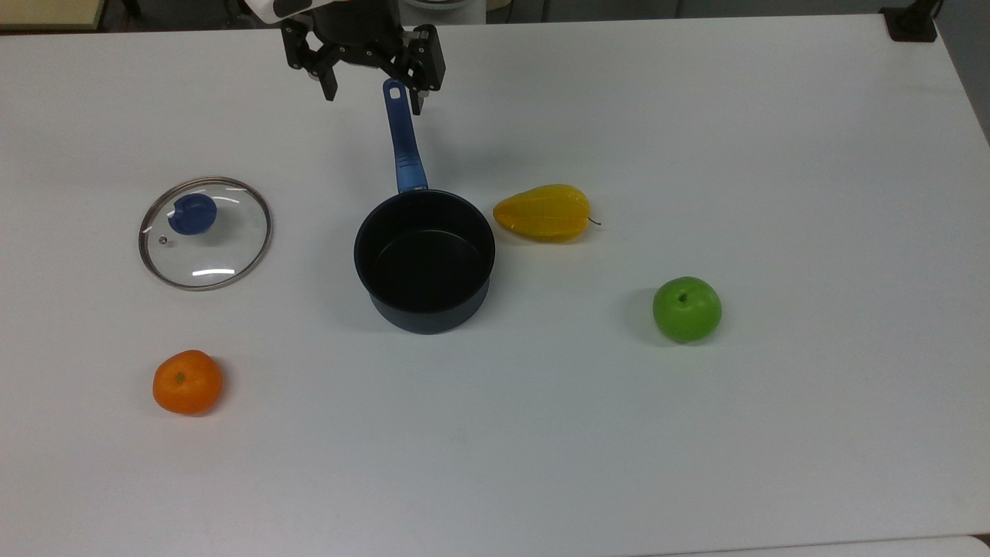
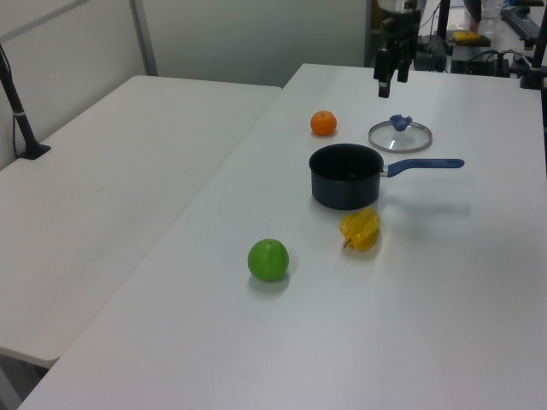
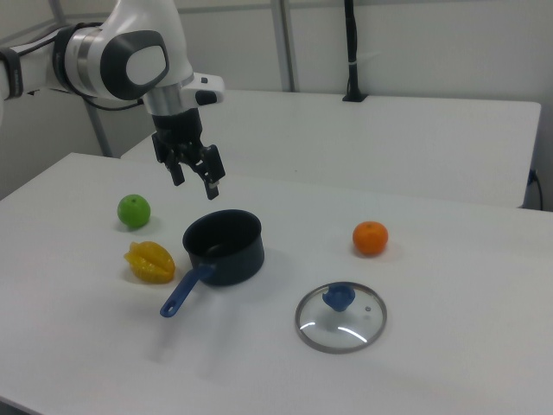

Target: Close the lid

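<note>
Right now my gripper (image 1: 373, 87) hangs in the air above the white table (image 1: 696, 433), fingers spread apart and holding nothing; in the top view it sits over the far end of the saucepan's blue handle (image 1: 404, 143), and in the right view (image 3: 195, 179) it hovers above and behind the pot. The lid (image 1: 205, 233) lies flat on the table, well apart from the saucepan (image 1: 425, 259), off to the top view's left, its blue knob (image 1: 191, 214) pointing up and a small vent (image 1: 162, 240) beside the knob. In the right view the lid (image 3: 340, 316) is on the right view's right of the pot (image 3: 223, 246), nearer the camera. The saucepan stands upright and uncovered, dark inside. An orange (image 1: 187, 382) rests near the lid, on the side away from my arm. A yellow star fruit (image 1: 543, 213) lies just beside the pot on the top view's right, not touching it as far as I can tell, and a green apple (image 1: 687, 309) sits farther out on that same side. In the left view, my gripper (image 2: 392, 79) hangs above the lid (image 2: 400, 136).
</note>
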Controlling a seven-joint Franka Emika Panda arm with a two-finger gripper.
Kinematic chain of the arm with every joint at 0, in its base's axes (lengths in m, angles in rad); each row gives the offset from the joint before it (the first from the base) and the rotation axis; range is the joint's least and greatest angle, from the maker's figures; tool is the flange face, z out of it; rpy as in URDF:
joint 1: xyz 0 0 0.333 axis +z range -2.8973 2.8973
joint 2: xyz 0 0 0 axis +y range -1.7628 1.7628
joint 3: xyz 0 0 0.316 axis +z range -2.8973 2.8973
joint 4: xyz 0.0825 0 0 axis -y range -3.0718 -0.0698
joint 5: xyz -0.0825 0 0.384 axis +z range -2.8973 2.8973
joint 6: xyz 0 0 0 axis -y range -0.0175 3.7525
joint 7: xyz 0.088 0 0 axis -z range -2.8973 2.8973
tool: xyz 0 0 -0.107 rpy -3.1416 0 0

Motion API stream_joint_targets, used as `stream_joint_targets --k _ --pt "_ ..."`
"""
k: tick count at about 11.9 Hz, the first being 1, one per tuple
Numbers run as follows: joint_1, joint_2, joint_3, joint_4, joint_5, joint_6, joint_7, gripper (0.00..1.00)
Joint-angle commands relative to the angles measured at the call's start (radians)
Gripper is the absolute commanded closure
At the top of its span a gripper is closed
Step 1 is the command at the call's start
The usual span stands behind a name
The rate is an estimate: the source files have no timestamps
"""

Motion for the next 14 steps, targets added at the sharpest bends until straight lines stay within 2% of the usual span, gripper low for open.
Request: stream_joint_targets --k 1,14 --pt "-0.009 -0.034 -0.004 -0.017 -0.031 -0.028 0.011 0.0" --pt "0.002 -0.033 0.003 -0.016 -0.032 -0.044 0.01 0.0"
